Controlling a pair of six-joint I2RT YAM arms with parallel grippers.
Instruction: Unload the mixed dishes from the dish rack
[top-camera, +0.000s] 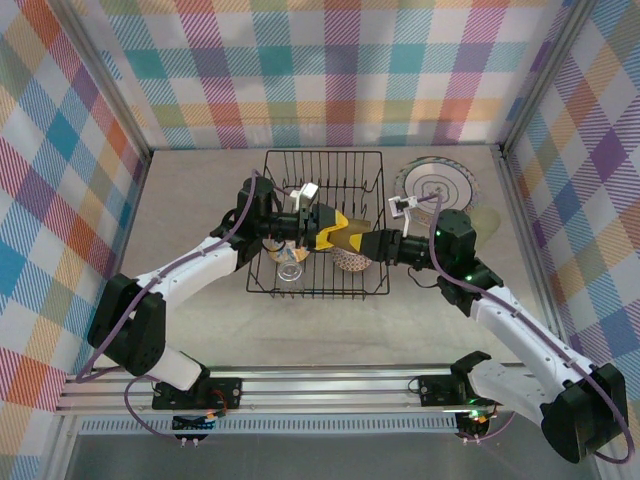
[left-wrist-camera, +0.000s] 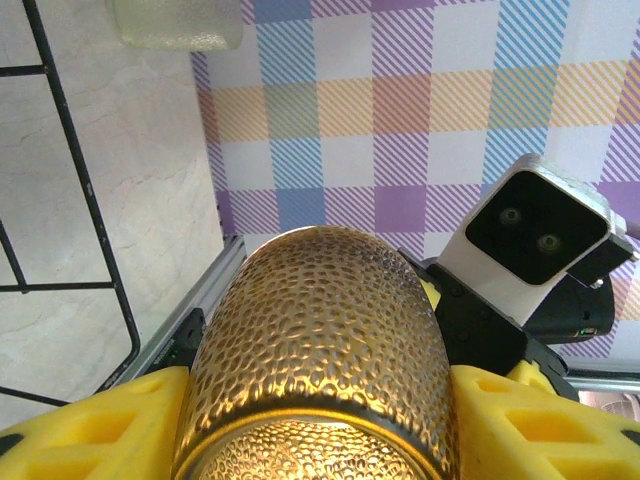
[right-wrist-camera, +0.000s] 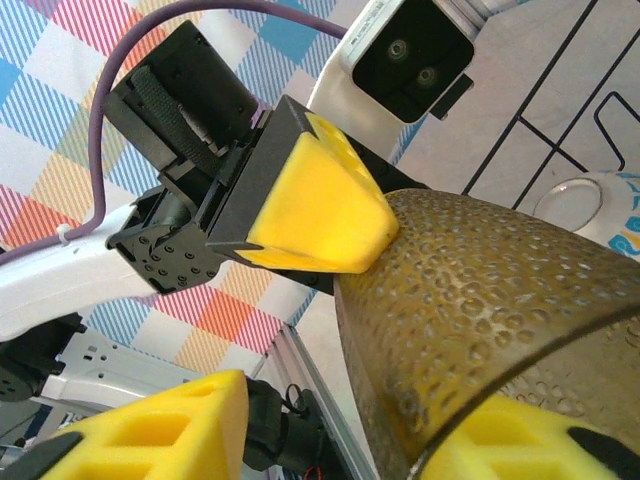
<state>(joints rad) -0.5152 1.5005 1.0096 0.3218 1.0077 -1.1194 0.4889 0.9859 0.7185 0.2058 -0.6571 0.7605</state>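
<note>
Top external shows my two arms meeting over the dish rack (top-camera: 325, 153), which sits on the table (top-camera: 190, 200) toward its far side. My left gripper (top-camera: 335, 233) reaches in from the left and my right gripper (top-camera: 365, 241) from the right. The amber cup (top-camera: 350, 238) lies on its side between them, above the middle of the rack and clear of its wires. Below it, inside the rack, a clear cup (top-camera: 290, 268) stands near the front left, with a patterned bowl (top-camera: 350, 262) just to its right. A cream plate (top-camera: 433, 183) with dark lines lies flat on the table, just beside the rack's far right corner.

In the left wrist view my left fingers (left-wrist-camera: 100, 425) press on both sides of the amber cup (left-wrist-camera: 320, 340), so I have it clamped, its dimpled wall running away from the camera. Past the cup I see the camera housing (left-wrist-camera: 535, 225) on my right wrist. To the left, a few rack wires (left-wrist-camera: 85, 190) cross the pale table. A pale-green cup (left-wrist-camera: 180, 22) sits on the table at the top edge.

In the right wrist view the amber cup (right-wrist-camera: 500, 290) lies between my right fingers (right-wrist-camera: 170, 430). One yellow left finger (right-wrist-camera: 325, 205) rests on its upper wall. One of my right fingers sits against the cup's near rim, while the other stands apart from the wall with a visible gap. My right jaws are therefore partly spread around the cup and not clamped on it. A white bowl with blue marks (right-wrist-camera: 600, 200) shows at the right edge, beneath the rack wires.
</note>
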